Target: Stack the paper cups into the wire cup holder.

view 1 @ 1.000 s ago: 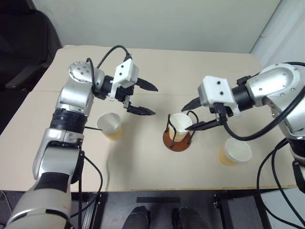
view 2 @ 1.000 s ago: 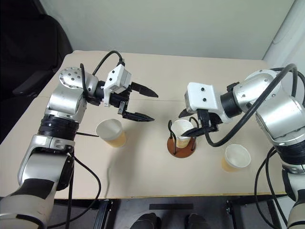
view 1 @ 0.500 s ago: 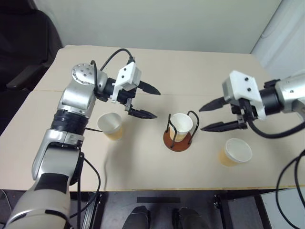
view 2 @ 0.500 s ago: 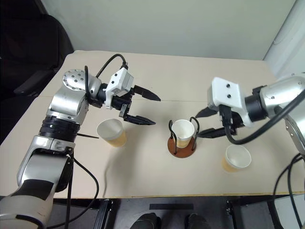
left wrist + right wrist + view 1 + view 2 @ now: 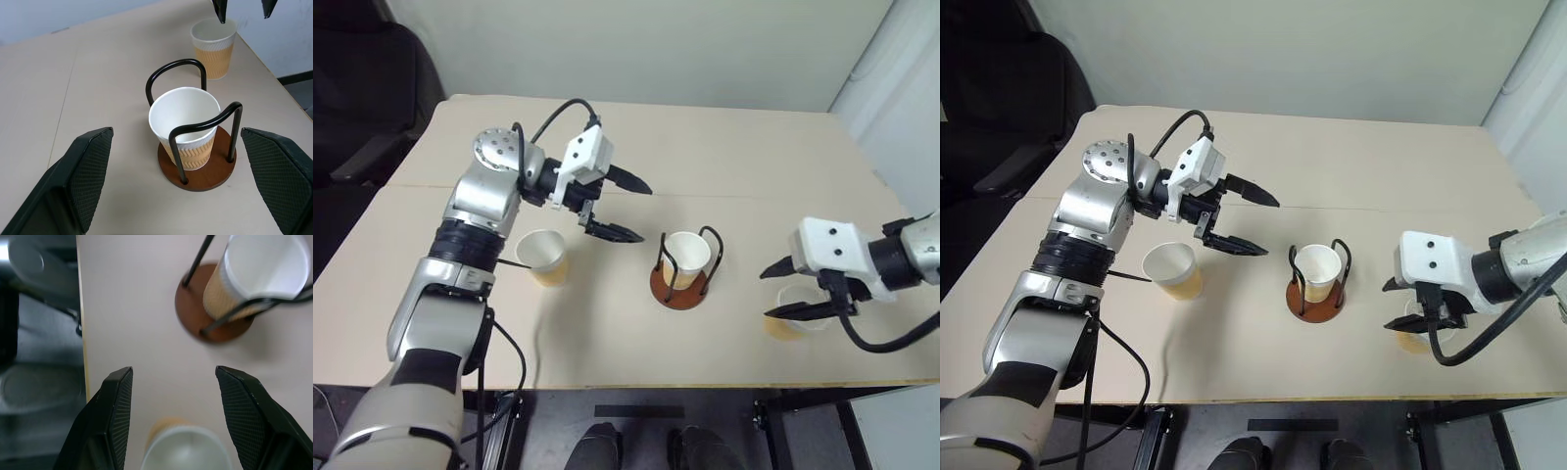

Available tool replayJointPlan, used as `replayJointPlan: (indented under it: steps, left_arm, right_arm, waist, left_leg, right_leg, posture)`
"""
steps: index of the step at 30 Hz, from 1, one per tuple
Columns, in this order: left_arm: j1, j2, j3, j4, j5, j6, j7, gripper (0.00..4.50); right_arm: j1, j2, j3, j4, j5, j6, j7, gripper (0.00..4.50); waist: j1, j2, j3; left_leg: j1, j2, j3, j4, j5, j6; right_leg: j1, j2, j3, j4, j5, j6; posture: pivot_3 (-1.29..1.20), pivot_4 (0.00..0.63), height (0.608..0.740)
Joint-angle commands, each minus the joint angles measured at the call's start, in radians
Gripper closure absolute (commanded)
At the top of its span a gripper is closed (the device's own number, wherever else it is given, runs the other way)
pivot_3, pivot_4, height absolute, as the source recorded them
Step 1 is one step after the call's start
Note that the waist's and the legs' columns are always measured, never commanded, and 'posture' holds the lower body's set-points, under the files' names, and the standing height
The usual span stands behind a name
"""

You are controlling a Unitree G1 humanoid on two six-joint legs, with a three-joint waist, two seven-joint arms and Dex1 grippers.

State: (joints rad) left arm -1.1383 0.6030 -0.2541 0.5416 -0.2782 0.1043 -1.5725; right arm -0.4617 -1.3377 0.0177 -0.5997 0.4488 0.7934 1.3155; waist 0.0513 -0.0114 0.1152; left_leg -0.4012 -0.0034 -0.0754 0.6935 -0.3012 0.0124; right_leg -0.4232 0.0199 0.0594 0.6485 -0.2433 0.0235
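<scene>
Tan cup (image 5: 540, 257) beside left hand (image 5: 625, 207), unseen by wrist views

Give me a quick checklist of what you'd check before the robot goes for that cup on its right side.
1. Right gripper open: ok, fingers apart, nothing between them.
2. Gripper lined up over the right cup: ok, the cup sits between the fingers in the right wrist view, not yet touched.
3. Right cup upright: ok.
4. Holder ready for more: ok, one cup upright inside, mouth open.
5. Left gripper clear of the holder: ok, open, hovering beside it.
6. Left cup out of the way: ok, standing apart on the table.
</scene>
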Motion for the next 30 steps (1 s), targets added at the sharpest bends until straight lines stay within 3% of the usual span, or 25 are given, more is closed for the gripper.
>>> replayJointPlan:
  steps: [1, 9, 18, 30]
  left_arm:
    - [-0.03, 0.001, 0.002, -0.01, -0.021, -0.02, -0.042, 0.0]
    - [-0.029, 0.007, -0.002, -0.026, -0.031, -0.013, -0.042, 0.0]
    - [-0.015, 0.07, -0.076, -0.1, -0.117, 0.008, -0.042, 0.0]
    - [-0.013, 0.086, -0.085, -0.121, -0.144, 0.016, -0.042, 0.0]
  right_arm:
    - [0.065, -0.036, -0.067, -0.013, -0.017, -0.051, 0.004, 1.83]
    - [0.183, -0.068, -0.08, 0.014, -0.077, -0.155, 0.0, 1.83]
    - [0.172, -0.067, -0.027, 0.124, -0.17, -0.261, 0.008, 1.83]
    - [0.204, -0.065, -0.006, 0.148, -0.212, -0.304, 0.041, 1.83]
  waist:
    - [0.001, 0.0, 0.0]
    - [0.001, 0.0, 0.0]
    - [0.001, 0.0, 0.0]
    - [0.001, 0.0, 0.0]
  left_leg:
    - [0.0, 0.0, 0.0, 0.0, 0.0, 0.0]
    - [0.0, 0.0, 0.0, 0.004, 0.0, 0.001]
    - [0.0, 0.0, 0.0, 0.006, -0.001, 0.002]
    - [0.0, 0.0, 0.001, 0.006, -0.001, 0.002]
  right_leg:
    - [0.0, 0.0, 0.0, 0.0, 0.0, 0.0]
    - [0.001, 0.0, 0.0, 0.001, 0.001, 0.001]
    - [0.002, 0.0, 0.0, 0.001, 0.002, 0.004]
    - [0.002, 0.0, 0.0, 0.001, 0.002, 0.004]
  posture:
    - [0.0, 0.15, 0.74]
    - [0.0, 0.15, 0.74]
    - [0.0, 0.15, 0.74]
    - [0.0, 0.15, 0.74]
